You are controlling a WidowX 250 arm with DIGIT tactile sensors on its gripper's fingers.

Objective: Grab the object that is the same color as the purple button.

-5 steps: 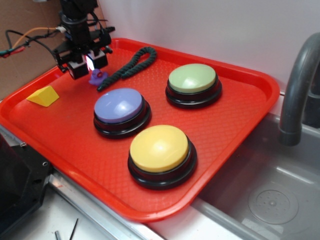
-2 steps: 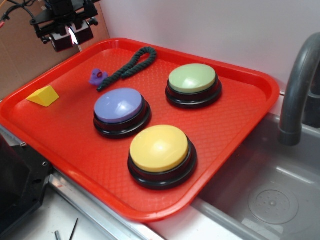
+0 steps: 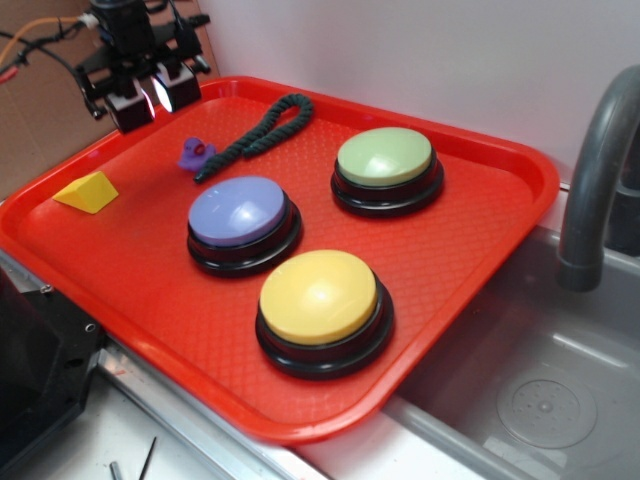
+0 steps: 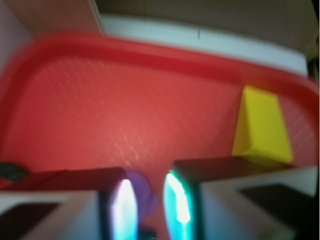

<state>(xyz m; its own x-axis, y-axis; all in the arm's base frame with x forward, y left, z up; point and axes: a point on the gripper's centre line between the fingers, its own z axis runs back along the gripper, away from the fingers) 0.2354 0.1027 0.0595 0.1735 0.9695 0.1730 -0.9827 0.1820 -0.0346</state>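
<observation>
The object, a tiny purple toy figure (image 3: 196, 153), lies on the red tray (image 3: 470, 250) beside the end of the dark green rope (image 3: 262, 125). The purple button (image 3: 240, 212) stands in front of it, mid-tray. My gripper (image 3: 146, 98) hangs in the air over the tray's back left corner, up and left of the toy and apart from it. Its lit fingers stand open with nothing between them. The wrist view is blurred; there the gripper (image 4: 147, 202) shows the purple toy (image 4: 142, 189) on the tray below the gap.
A yellow wedge (image 3: 88, 191) lies at the tray's left edge and shows as the yellow wedge (image 4: 261, 125) in the wrist view. A green button (image 3: 386, 158) and a yellow button (image 3: 319, 297) stand on the tray. A sink (image 3: 540, 400) and grey faucet (image 3: 590, 180) are to the right.
One second ago the gripper was low at the purple toy. It rose up and left without it, then came slightly down and right. The toy has not moved.
</observation>
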